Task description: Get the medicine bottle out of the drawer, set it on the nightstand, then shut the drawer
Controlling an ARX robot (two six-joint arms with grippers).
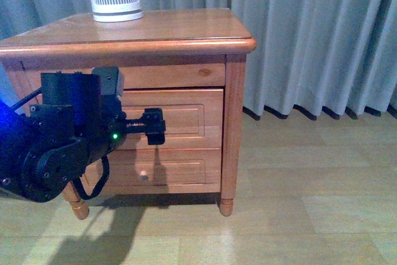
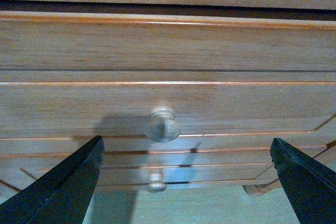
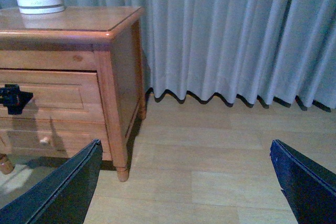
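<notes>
Apparently nothing done yet | drawer looks shut | left claw spread wide, facing its knob | right claw spread, idle | medicine bottle unseen | every step remains

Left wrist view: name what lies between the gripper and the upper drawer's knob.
Nothing: that view shows a bare gap between the left gripper and the knob of the drawer.
</notes>
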